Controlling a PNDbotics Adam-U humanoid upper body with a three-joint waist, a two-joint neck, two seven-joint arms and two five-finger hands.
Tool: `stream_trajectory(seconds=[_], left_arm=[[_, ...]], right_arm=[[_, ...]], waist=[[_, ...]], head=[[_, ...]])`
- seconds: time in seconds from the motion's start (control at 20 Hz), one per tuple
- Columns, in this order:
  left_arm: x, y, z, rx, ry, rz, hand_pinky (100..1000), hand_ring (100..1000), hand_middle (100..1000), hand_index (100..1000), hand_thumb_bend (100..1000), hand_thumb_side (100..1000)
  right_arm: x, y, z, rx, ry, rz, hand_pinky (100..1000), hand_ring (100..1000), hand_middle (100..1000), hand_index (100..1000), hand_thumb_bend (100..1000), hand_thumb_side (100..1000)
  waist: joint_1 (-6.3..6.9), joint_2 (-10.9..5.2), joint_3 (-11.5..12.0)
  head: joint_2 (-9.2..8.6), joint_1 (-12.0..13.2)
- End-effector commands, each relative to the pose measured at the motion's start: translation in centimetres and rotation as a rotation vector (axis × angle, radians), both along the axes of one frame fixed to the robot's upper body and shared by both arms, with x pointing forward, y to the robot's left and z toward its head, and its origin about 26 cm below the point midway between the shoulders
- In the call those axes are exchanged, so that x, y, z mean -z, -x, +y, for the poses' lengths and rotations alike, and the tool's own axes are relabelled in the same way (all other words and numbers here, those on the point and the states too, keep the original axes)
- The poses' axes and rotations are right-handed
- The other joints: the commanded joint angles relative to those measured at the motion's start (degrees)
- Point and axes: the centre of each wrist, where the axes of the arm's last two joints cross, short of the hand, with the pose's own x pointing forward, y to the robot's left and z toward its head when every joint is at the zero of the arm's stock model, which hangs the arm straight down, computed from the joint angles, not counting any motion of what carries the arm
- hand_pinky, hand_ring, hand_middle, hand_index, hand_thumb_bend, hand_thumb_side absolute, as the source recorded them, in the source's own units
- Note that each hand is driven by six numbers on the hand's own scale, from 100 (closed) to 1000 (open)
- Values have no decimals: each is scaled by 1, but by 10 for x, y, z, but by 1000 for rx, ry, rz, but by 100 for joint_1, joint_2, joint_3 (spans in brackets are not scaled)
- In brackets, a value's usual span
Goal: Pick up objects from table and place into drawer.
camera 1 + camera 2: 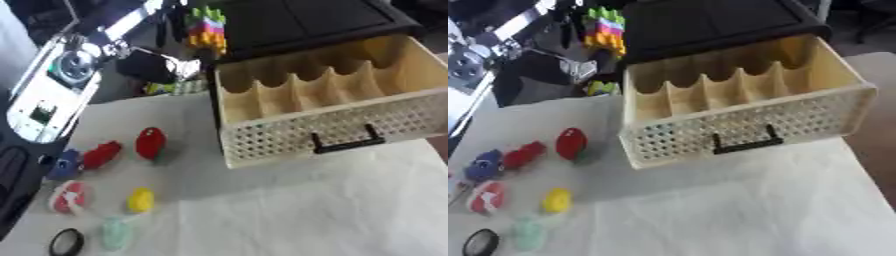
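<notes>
Drawer (pixel 332 107) stands pulled open at far right of the surface (pixel 306 210), its long axis running left to right, black handle (pixel 348 144) facing near. Small objects lie clustered at near left, well apart from it: red oval (pixel 150 142), red piece (pixel 102 154), blue piece (pixel 66 163), yellow piece (pixel 141 199), pale green piece (pixel 115 232). The left hand is visible, partly open; the right is not visible, so its state cannot be told.

Drawer (pixel 332 107) was pale wood, its front white with a perforated dot pattern and a black handle (pixel 348 144). Cabinet (pixel 710 22) behind was black. Table cover (pixel 306 210) was off-white. At left: two red objects (pixel 150 143) (pixel 101 155), one blue (pixel 65 164), one red-and-white (pixel 70 196), one yellow (pixel 140 200), one pale green (pixel 115 233), a black ring (pixel 67 242). Far block stack (pixel 206 27) was green, pink, yellow, orange.
</notes>
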Motion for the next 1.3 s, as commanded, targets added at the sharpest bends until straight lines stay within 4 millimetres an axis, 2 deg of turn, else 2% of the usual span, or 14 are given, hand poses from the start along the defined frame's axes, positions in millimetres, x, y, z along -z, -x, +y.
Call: stream_trajectory(seconds=[0.05, 0.3, 0.6, 0.8, 0.95, 1.0, 1.3], left_arm=[[-11, 1, -2, 0, -14, -30, 345, 491, 456, 391, 100, 257], [-6, -5, -12, 7, -12, -11, 340, 490, 463, 413, 100, 293], [1, -14, -22, 4, 55, 29, 353, 505, 488, 459, 100, 387], [2, -15, -27, 14, 70, 27, 361, 513, 502, 471, 100, 401], [4, -18, -30, 7, 77, 26, 372, 530, 531, 561, 100, 450], [4, -19, -31, 5, 76, 25, 382, 542, 551, 623, 100, 491], [9, -20, -32, 39, 39, 30, 415, 575, 594, 692, 100, 623]], right_arm=[[-8, 4, 1, -9, 7, -23, 540, 310, 316, 611, 100, 965], [-7, 3, 2, -17, -1, -17, 540, 308, 315, 611, 100, 965], [-7, 3, 3, -26, -8, -14, 538, 307, 314, 610, 100, 962], [-7, 2, 3, -32, -12, -12, 537, 308, 314, 610, 100, 961], [-8, 2, 4, -41, -14, -13, 537, 308, 315, 610, 100, 961], [-8, 2, 4, -42, -15, -14, 536, 309, 315, 610, 100, 961], [-7, 2, 3, -39, -25, -13, 535, 309, 314, 609, 100, 959]], waist=[[-39, -162, -7], [-47, -154, -25], [-47, -129, -45], [-28, -114, -59], [-12, -101, -97], [-7, -98, -108], [12, -82, -113]], head=[[-73, -14], [-69, 9], [-43, 27], [-42, 46], [-52, 65], [-56, 64], [-40, 17]])
